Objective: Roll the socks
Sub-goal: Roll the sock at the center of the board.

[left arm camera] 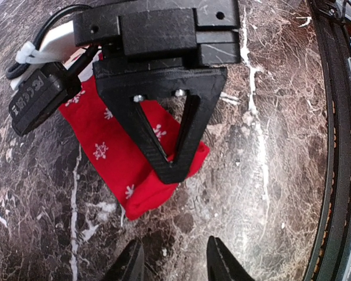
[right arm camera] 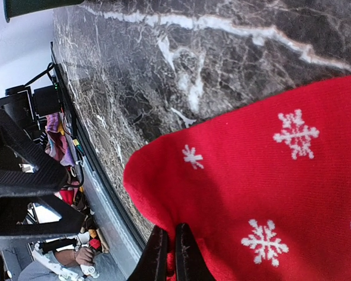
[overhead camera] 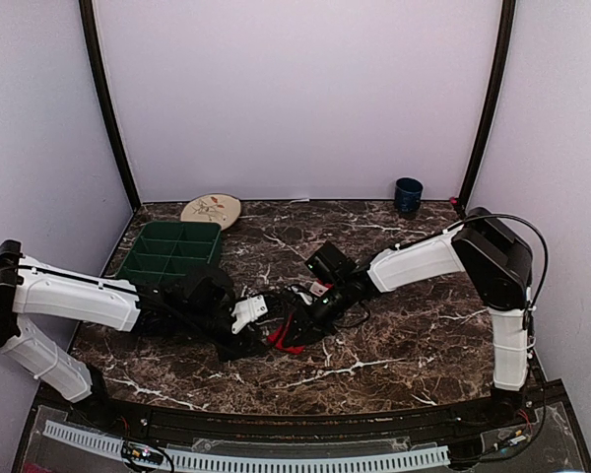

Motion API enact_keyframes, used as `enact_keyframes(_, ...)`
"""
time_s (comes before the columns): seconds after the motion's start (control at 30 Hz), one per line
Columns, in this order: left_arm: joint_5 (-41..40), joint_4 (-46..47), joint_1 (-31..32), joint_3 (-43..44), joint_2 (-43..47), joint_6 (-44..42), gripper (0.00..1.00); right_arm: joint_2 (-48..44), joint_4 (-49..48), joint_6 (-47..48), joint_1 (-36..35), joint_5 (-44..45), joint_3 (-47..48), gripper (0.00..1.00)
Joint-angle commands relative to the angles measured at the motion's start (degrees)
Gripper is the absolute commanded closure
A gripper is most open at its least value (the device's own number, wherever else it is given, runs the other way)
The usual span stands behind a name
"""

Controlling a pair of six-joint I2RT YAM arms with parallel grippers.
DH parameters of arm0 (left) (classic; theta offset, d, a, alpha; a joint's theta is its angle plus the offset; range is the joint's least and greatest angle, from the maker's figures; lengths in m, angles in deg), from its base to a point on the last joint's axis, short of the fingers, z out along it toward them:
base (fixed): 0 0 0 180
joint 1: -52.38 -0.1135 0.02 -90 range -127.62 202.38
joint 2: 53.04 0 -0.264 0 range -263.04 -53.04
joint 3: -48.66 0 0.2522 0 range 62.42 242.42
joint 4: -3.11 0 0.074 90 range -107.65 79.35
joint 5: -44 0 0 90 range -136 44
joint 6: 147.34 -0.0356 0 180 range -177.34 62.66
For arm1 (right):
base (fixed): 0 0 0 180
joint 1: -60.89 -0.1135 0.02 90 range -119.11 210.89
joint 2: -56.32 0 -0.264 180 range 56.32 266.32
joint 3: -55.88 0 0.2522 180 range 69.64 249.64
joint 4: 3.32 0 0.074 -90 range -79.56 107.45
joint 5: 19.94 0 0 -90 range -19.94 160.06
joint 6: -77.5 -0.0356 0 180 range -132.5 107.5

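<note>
The red snowflake sock (left arm camera: 114,158) lies flat on the dark marble bench (overhead camera: 394,335), in the middle towards the near edge, where the two arms meet over it. The right end effector (right arm camera: 170,237) is closed on the sock, its two fingers nearly together with a fold of red fabric at the sock's edge pinched between them. The left end effector (left arm camera: 174,243) is open, its fingers parted over bare bench just beside the sock's rounded end and not touching it. A green compartment tray (overhead camera: 174,225) sits at the back left with a round patterned plate (overhead camera: 211,209) behind it, and a dark blue cup (overhead camera: 408,194) stands at the back right.
</note>
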Motion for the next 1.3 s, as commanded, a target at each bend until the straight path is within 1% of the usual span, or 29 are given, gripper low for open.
enact_keyframes(0.0, -0.26, 2.44, -0.16, 3.51, -3.09, -2.60, 0.60, -0.04, 1.02, 0.26, 0.33, -1.48, 1.07, 0.95)
enact_keyframes(0.17, -0.91, 2.56, -0.16, 5.42, -6.33, -3.80, 0.60, 0.61, 0.46, -0.22, 0.40, -1.84, 1.25, 0.95)
enact_keyframes(0.27, -0.42, 2.09, -0.16, 5.74, -6.63, -5.80, 0.72, 0.81, 0.19, -0.61, 0.51, -2.20, 1.25, 0.95)
enact_keyframes(0.3, -0.31, 2.01, -0.16, 5.52, -6.26, -6.54, 0.77, 0.87, 0.10, -0.75, 0.51, -2.42, 1.17, 0.95)
enact_keyframes(0.33, 0.24, 2.14, -0.16, 5.04, -5.61, -7.61, 0.85, 0.82, 0.05, -0.86, 0.59, -2.55, 1.23, 0.95)
enact_keyframes(0.4, 0.33, 3.17, -0.07, 3.58, -3.64, -9.49, 0.88, 0.90, 0.06, -0.96, 0.74, -2.99, 1.21, 0.95)
enact_keyframes(0.6, -2.22, 5.40, 1.06, -0.25, 0.17, -14.77, 0.87, 0.90, -0.66, -1.73, 1.28, -4.66, 0.20, 0.95)
enact_keyframes(0.8, -7.05, 6.70, 5.20, -1.20, -2.63, -18.58, 0.78, 0.80, 0.41, -1.57, 1.80, -6.29, -0.24, 0.96)
enact_keyframes(0.93, -15.49, 10.60, 8.25, -2.68, -5.05, -20.81, 0.76, 0.97, 2.05, -0.80, 2.07, -7.00, 0.05, 0.96)
enact_keyframes(1.07, -23.64, 15.26, 9.82, -2.95, -8.10, -22.20, 0.75, 1.03, 4.28, 0.81, 2.02, -7.52, 0.68, 0.96)
enact_keyframes(1.27, -31.88, 21.52, 11.41, -2.70, -12.09, -25.13, 0.74, 0.90, 5.34, 2.07, 2.09, -8.16, 0.37, 0.96)
